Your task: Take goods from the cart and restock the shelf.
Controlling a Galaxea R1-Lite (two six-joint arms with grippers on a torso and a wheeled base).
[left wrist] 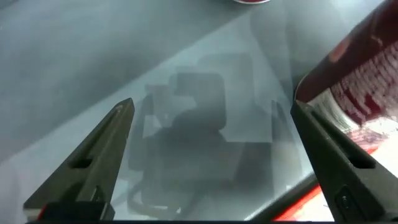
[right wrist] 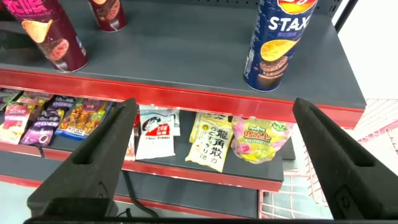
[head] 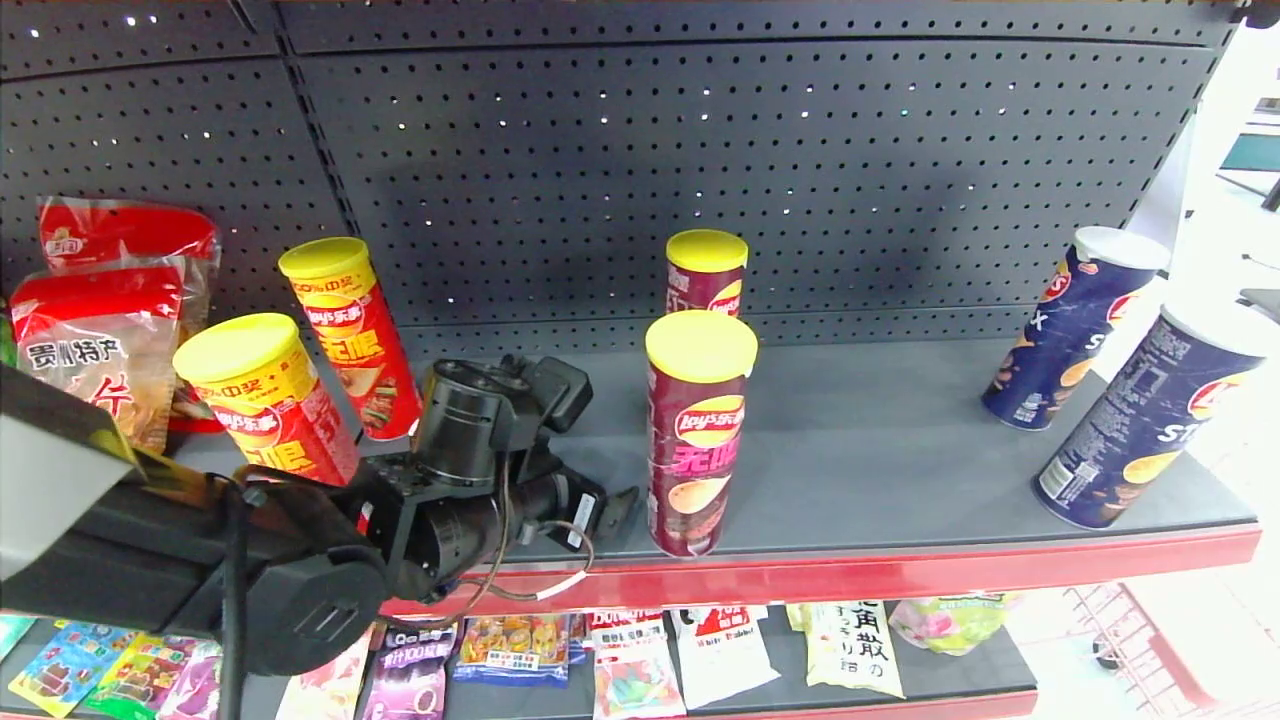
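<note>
While your left gripper (left wrist: 212, 104) rests spread and empty on the shelf (head: 900, 470), the upright maroon can (head: 697, 440) stands just beside its fingers, to the right and outside the gap. Your right gripper (right wrist: 214, 102), also spread, hangs farther off.

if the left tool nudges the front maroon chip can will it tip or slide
The front maroon can is tall and narrow and stands upright, so a push high up would likely tip it rather than slide it. Once down, its round body would probably roll, and it stands close to the red shelf lip.
</note>
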